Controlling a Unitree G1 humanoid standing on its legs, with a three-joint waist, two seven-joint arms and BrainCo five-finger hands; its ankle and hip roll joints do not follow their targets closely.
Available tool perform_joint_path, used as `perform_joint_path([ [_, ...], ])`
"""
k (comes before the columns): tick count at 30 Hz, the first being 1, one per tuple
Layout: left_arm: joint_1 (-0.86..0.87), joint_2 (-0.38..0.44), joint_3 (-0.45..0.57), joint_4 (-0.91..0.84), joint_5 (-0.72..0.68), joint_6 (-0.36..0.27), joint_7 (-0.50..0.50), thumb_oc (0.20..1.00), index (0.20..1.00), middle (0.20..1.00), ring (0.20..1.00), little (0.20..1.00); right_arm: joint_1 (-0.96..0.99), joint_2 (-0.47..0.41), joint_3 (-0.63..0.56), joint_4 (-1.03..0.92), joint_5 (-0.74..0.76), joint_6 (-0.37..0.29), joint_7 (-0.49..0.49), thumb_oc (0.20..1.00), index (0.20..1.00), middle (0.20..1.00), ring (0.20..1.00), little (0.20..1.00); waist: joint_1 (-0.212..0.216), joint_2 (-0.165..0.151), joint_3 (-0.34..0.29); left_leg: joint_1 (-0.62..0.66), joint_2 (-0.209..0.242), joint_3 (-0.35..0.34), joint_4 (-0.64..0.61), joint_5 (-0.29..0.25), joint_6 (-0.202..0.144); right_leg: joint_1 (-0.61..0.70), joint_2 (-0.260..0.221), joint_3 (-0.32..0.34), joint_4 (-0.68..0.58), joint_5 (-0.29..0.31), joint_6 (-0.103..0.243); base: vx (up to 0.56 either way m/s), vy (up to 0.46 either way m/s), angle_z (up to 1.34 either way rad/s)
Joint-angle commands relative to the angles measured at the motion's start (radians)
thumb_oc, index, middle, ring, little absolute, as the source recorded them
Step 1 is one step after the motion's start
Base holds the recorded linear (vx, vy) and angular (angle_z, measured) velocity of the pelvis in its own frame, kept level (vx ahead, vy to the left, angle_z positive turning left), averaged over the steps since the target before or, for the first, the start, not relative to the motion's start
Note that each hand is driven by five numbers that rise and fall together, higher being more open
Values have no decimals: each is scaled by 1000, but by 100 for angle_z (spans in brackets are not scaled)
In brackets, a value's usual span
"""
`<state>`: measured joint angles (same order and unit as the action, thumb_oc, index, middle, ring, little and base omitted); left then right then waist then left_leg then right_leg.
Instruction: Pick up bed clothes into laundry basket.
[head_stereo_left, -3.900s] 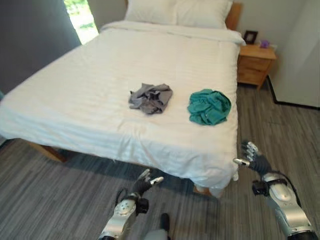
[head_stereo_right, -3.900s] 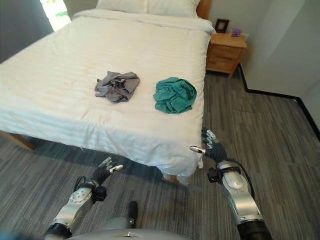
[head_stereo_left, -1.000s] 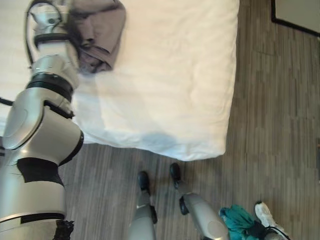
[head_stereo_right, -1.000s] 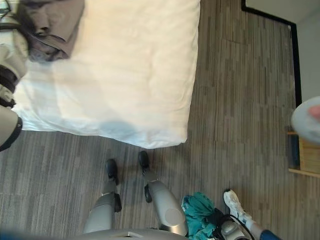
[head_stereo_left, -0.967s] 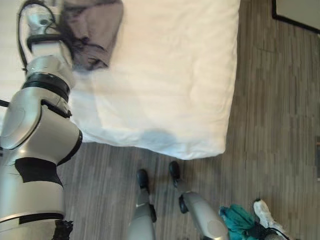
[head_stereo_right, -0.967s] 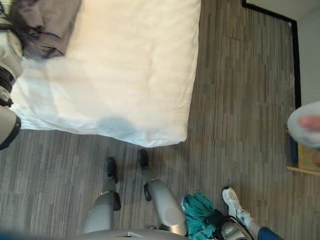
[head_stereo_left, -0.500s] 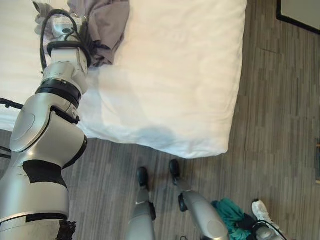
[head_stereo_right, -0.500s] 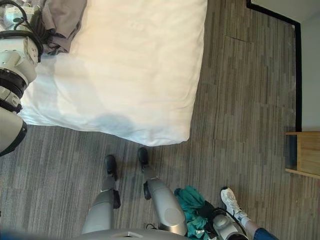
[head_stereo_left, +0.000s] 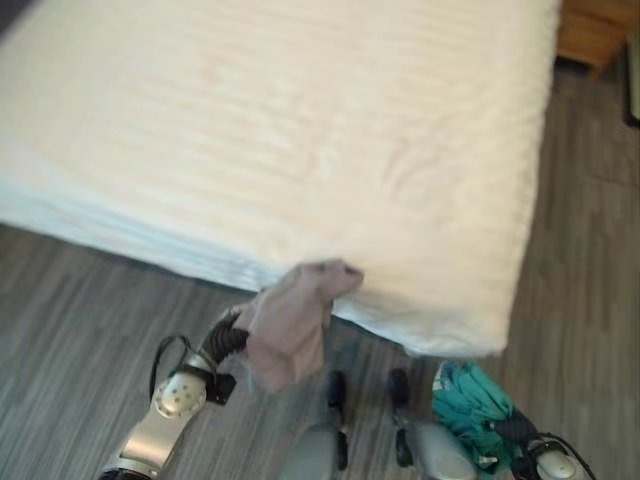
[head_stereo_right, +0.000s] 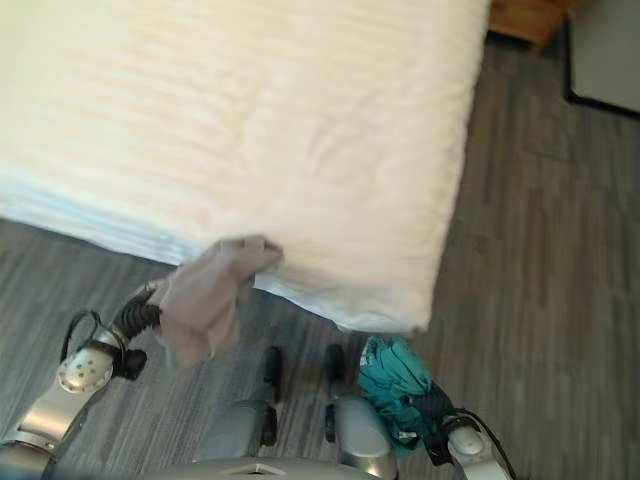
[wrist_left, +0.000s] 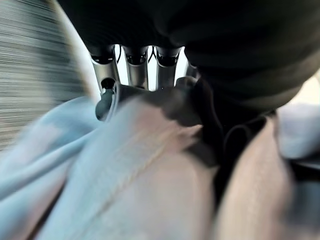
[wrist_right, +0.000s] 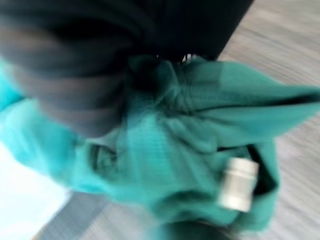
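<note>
L hand (head_stereo_left: 232, 338) was closed round the grey garment (head_stereo_left: 291, 322), which hung off the bed's (head_stereo_left: 300, 130) near edge, its top corner touching the duvet's side (rest dangling over the floor (head_stereo_left: 70, 330)). R hand (head_stereo_right: 440, 420), low beside the bed's near right corner, gripped the teal garment (head_stereo_right: 395, 390), bunched above the floor w/ cloth wrapped over the fingers.

Home bedroom. Big bed (head_stereo_left: 300, 130) with a white striped duvet fills the far and middle of the scene, its corner overhanging near right. Wooden nightstand (head_stereo_left: 597, 30) at far right beside the bed. Grey wood-plank floor (head_stereo_right: 520, 220) runs along the near and right sides. Loose clothes around: grey garment (head_stereo_left: 290, 325), teal garment (head_stereo_right: 395, 385).
</note>
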<state>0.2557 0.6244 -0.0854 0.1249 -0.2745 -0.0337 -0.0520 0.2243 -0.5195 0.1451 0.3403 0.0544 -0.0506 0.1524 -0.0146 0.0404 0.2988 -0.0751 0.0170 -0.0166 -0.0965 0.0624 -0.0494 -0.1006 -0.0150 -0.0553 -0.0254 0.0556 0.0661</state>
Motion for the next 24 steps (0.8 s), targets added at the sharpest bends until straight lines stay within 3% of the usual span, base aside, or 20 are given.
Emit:
perform_joint_path([
  [1, -114, -8, 8, -51, -115, -75, -52, 200, 200, 200, 200, 200, 14, -26, -5, -127, 86, -71, 73, 200, 200, 200, 200, 200, -9, -79, -118, 66, -31, -20, 9, -24, 32, 4, -108, -18, 17, 90, 81, 63, 53, 30],
  [8, -5, -93, 0, -127, -130, -61, -110, 200, 200, 200, 200, 200, 107, -49, -7, -414, 171, -62, 182, 200, 200, 200, 200, 200, 8, -83, -213, 110, -38, -31, 9, -39, 40, 77, -115, -43, -6, 73, 79, 41, 25, 11],
  [19, 18, -171, -13, -133, -106, -62, -93, 200, 200, 200, 200, 200, 138, 48, -22, -398, 261, -44, 150, 200, 200, 200, 200, 200, 11, -88, -243, 145, -38, -30, 9, -45, 50, 103, -110, -33, 4, 60, 75, 2, 1, 0],
  [20, -119, -224, 267, -97, 57, -112, 172, 200, 200, 200, 200, 200, -122, 141, -290, -273, 305, -47, -125, 200, 200, 200, 200, 200, -1, -53, -192, 158, 1, 2, 19, -28, 37, 73, -111, 47, 109, 11, 52, -12, 16, -6],
  [24, -113, -232, 263, -95, 68, -105, 173, 200, 200, 200, 200, 200, -107, 141, -288, -285, 290, -38, -119, 200, 200, 200, 200, 200, -2, -61, -198, 168, 1, 8, 16, -32, 41, 81, -111, 54, 110, 10, 52, 22, -9, -25],
])
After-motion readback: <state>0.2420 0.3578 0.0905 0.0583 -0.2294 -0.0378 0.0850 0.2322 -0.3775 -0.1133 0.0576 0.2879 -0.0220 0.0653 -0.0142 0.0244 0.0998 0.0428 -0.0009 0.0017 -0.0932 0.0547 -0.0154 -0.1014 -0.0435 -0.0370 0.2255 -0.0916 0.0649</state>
